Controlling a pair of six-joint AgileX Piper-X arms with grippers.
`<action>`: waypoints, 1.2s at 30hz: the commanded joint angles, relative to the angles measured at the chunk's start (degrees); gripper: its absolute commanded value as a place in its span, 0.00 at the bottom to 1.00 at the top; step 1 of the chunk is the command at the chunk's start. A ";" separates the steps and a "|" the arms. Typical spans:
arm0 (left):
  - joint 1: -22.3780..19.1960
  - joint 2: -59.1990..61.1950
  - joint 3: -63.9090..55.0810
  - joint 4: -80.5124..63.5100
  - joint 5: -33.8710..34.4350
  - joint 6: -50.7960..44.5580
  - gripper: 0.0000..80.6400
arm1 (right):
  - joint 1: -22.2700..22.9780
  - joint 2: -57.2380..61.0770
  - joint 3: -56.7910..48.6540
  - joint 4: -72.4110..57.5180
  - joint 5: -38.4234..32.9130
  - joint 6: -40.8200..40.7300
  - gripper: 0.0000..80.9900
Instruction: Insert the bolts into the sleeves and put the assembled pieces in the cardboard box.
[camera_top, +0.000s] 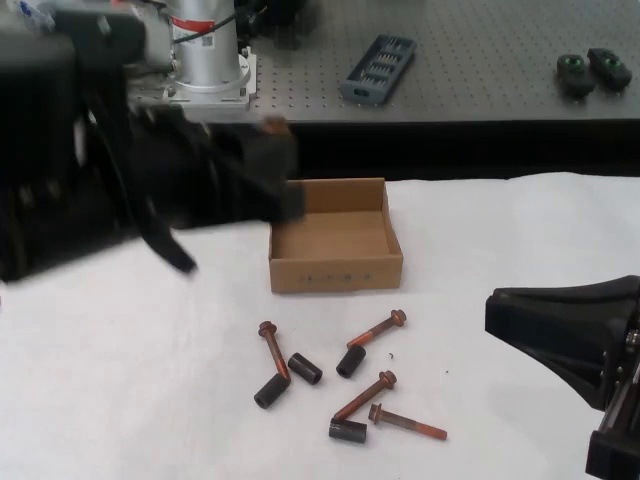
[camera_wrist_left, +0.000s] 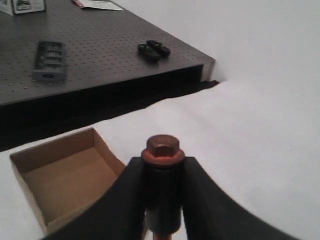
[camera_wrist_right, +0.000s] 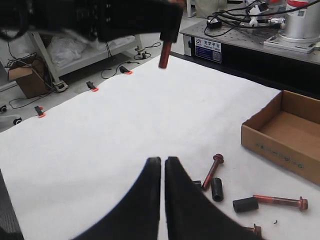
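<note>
Probably hard steel: small but dense, no give. Smooth sleeve wall likely slippery, so best taken squarely across the sleeve's middle, with the bolt's head above the pads to stop it sliding through.

Pinched just so in the left gripper (camera_wrist_left: 162, 172): black sleeve (camera_wrist_left: 162, 195) clamped between both fingers (camera_wrist_left: 130, 200), copper-coloured hex bolt head (camera_wrist_left: 162, 148) seated on top, shank (camera_wrist_right: 164, 54) poking out beneath. Held upright in the air, beside the cardboard box (camera_wrist_left: 30, 165) and above its rim, not yet inside.

Right gripper (camera_wrist_right: 163, 162) high over the white cloth (camera_wrist_right: 100, 125), fingers pressed together, holding nothing. Loose on the cloth in front of the box: four bolts (camera_top: 378, 328) and four sleeves (camera_top: 305, 368), scattered.
</note>
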 joint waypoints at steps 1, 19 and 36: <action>5.05 4.32 -6.60 5.46 7.12 -5.49 0.01 | -0.12 -0.46 -0.24 0.07 0.24 -0.07 0.03; 7.85 36.30 -41.92 26.85 8.79 -8.26 0.01 | -0.12 -0.46 -0.24 0.07 0.24 0.07 0.03; 10.65 57.33 -58.89 34.35 8.40 -9.82 0.01 | -0.12 -0.46 -0.24 0.53 0.24 6.51 0.03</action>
